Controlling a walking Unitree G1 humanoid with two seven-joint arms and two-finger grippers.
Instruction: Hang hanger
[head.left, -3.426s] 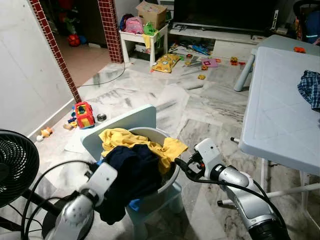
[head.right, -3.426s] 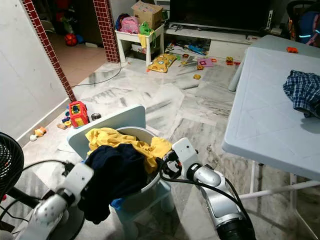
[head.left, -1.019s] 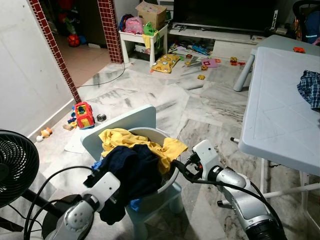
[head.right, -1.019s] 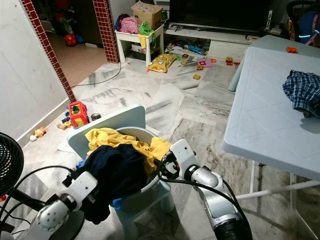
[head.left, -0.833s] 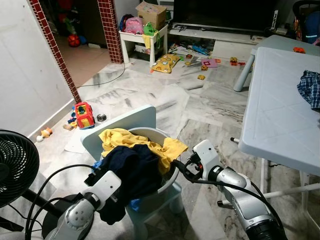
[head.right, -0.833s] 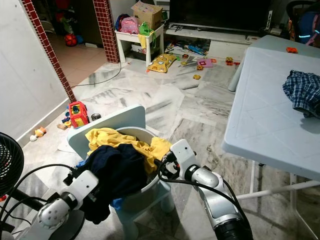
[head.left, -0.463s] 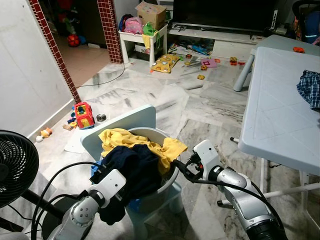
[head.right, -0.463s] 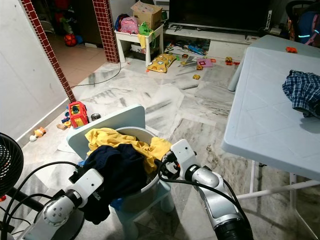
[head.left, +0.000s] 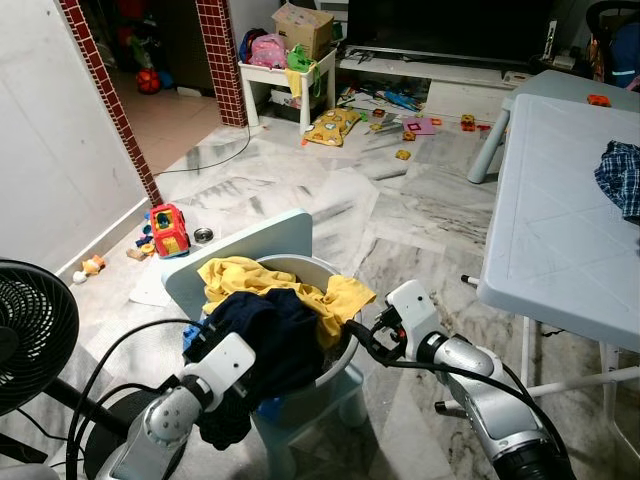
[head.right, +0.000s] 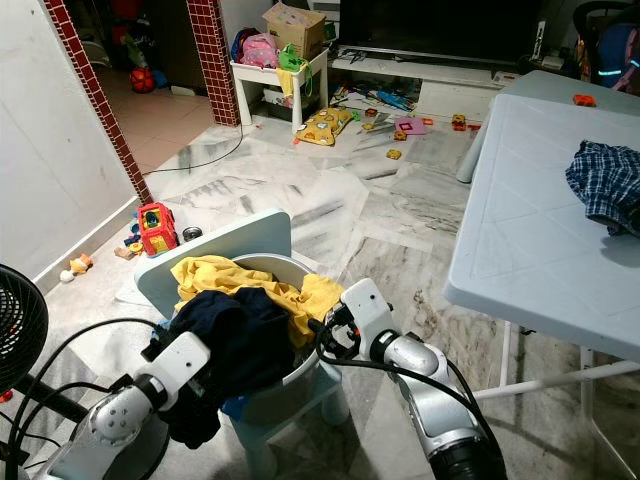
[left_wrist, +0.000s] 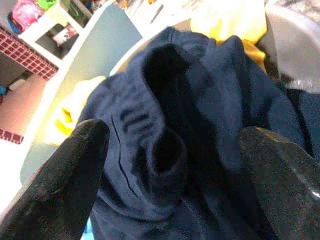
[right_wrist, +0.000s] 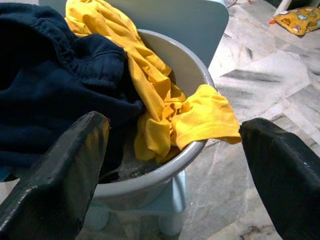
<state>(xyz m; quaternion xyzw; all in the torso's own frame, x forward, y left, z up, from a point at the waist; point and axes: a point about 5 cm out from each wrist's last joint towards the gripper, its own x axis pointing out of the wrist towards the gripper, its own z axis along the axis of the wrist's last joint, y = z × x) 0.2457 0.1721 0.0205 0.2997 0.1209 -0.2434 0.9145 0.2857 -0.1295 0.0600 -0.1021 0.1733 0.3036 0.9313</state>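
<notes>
Grey basin (right_wrist: 190, 75), navy garment (right_wrist: 45, 95), yellow shirt (right_wrist: 165, 100) inside

- Looked every bit a lived-in family home, living room end.
- Marble-patterned floor (head.left: 300, 200) strewn with toys: a red toy truck (head.left: 168, 229) by the wall, a yellow cushion (head.left: 333, 125) further off.
- Low TV console (head.left: 450, 75) along the far side, small white side table (head.left: 285, 75) stacked with a cardboard box (head.left: 303, 22) and bags.
- Laundry heaped in a grey basin (right_wrist: 170, 165) on a pale blue child's chair (head.left: 240, 255).
- Standing fan (head.left: 30, 345) close by, pale folding table (head.left: 560, 220) alongside.
</notes>
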